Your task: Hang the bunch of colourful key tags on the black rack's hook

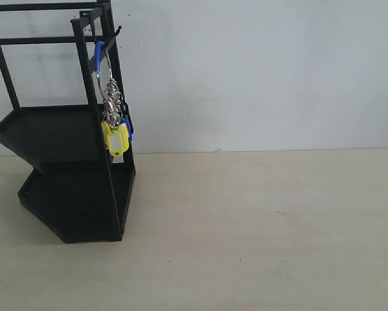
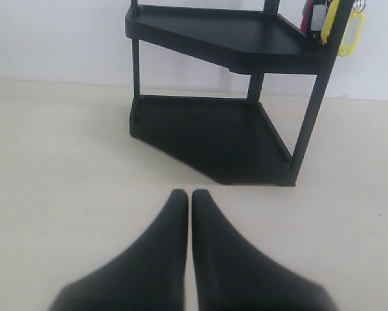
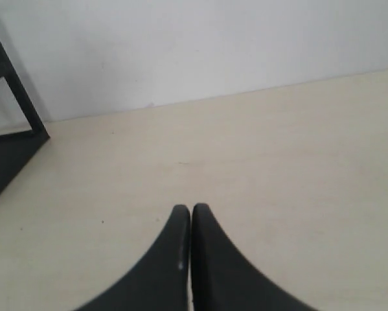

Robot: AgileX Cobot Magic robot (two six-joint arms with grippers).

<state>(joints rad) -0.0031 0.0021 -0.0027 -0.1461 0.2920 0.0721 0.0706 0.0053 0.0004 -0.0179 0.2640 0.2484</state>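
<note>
The colourful key tag bunch (image 1: 115, 123) hangs from the hook (image 1: 103, 45) at the top right of the black rack (image 1: 57, 168); its blue-sleeved ring is over the hook and the yellow tag dangles lowest. The left wrist view shows the rack (image 2: 213, 129) ahead, with the tags (image 2: 336, 23) at its upper corner. My left gripper (image 2: 188, 193) is shut and empty, hovering over the table short of the rack. My right gripper (image 3: 190, 207) is shut and empty too, over bare table. Neither gripper appears in the exterior view.
A beige tabletop (image 1: 258, 227) stretches to the right of the rack, backed by a white wall (image 1: 258, 71). A corner of the rack's base (image 3: 6, 155) shows in the right wrist view.
</note>
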